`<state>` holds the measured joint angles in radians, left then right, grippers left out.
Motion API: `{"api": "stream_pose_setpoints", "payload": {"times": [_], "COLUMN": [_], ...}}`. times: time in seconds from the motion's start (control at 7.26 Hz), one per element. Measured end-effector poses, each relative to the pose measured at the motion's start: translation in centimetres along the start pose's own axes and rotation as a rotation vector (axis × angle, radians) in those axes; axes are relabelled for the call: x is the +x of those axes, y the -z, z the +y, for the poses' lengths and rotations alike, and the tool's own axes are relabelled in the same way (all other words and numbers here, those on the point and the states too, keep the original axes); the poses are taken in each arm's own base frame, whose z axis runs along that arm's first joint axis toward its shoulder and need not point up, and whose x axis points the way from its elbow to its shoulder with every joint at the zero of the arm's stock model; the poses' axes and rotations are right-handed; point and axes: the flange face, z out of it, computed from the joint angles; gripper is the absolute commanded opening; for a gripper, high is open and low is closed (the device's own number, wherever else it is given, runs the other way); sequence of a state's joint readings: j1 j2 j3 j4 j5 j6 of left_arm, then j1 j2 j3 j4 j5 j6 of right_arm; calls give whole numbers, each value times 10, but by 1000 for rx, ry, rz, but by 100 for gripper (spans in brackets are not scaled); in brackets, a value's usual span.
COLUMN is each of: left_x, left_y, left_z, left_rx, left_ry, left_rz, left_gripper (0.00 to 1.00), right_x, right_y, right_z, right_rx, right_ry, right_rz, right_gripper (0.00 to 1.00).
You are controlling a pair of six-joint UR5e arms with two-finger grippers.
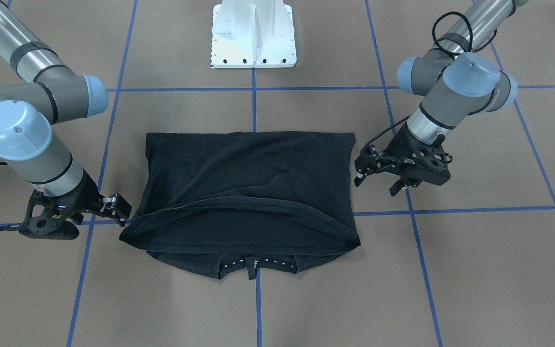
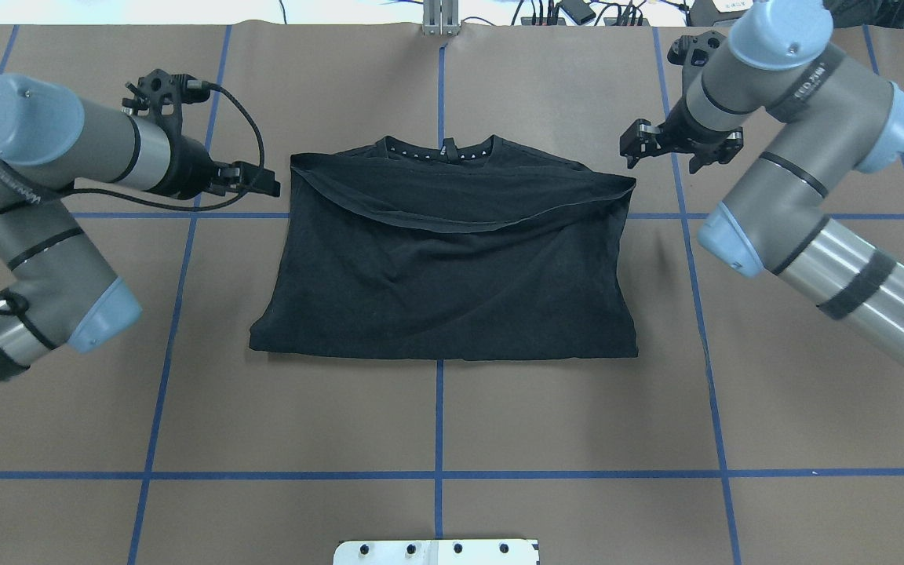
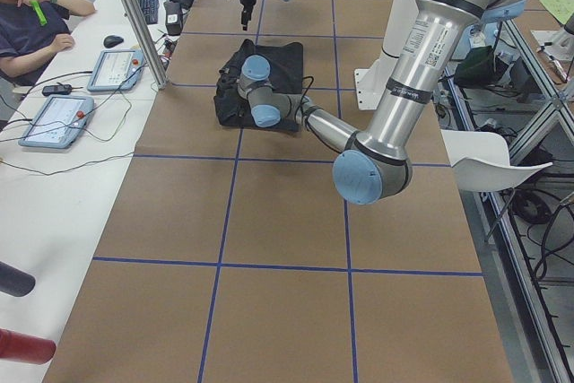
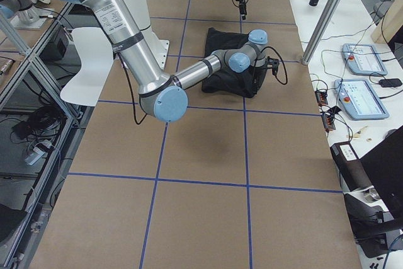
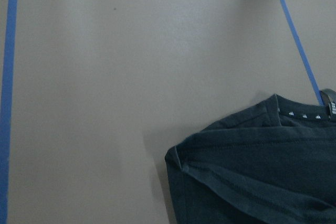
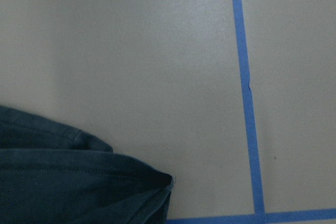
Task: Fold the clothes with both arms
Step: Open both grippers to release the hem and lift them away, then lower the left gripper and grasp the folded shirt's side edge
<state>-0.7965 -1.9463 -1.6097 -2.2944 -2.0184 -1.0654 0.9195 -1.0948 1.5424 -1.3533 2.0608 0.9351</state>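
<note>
The black T-shirt [image 2: 444, 267] lies folded flat mid-table, its hem edge laid over the chest just short of the collar [image 1: 257, 264]. The collar's white dots and tag show, but the logo is hidden. My left gripper [image 2: 260, 179] hovers open just off the shirt's collar-end corner, holding nothing, and shows on the right side of the front view [image 1: 376, 180]. My right gripper [image 2: 660, 153] hangs open beside the opposite collar-end corner, empty too, and shows again in the front view [image 1: 109, 209]. Each wrist view shows only a shirt corner [image 5: 252, 171] [image 6: 79, 182] and bare table.
The white pedestal base [image 1: 253, 33] stands behind the shirt. Blue tape lines [image 2: 438, 416] grid the brown table. A person [image 3: 27, 15] sits at a side desk with tablets [image 3: 54, 118]. Cables [image 2: 577, 12] lie along the far edge.
</note>
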Motion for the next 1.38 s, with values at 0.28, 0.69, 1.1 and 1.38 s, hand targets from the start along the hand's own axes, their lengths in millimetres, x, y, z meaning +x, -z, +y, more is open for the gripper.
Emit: {"api": "stream_pose_setpoints", "payload": {"times": [0.28,0.69,1.1,1.38], "left_x": [-5,-5,-1,-1], "left_y": [-14,-33,-40,-39], "left_z": [81,151,163,165], "left_rx": [-51,-100,-118,-124], "left_ry": [33,65,66,66], "left_rz": [84,135,141,143], "left_gripper": [100,69,0,0], "right_x": [22,26,26,26], "right_y": [15,19,18,19], "right_z": [30,36,36,36], "right_rx": [-13,-9,-7,-7], "right_ry": [54,62,61,61], "right_rz": [-30,-32,-30,-30], "right_gripper": [100,100,100,100]}}
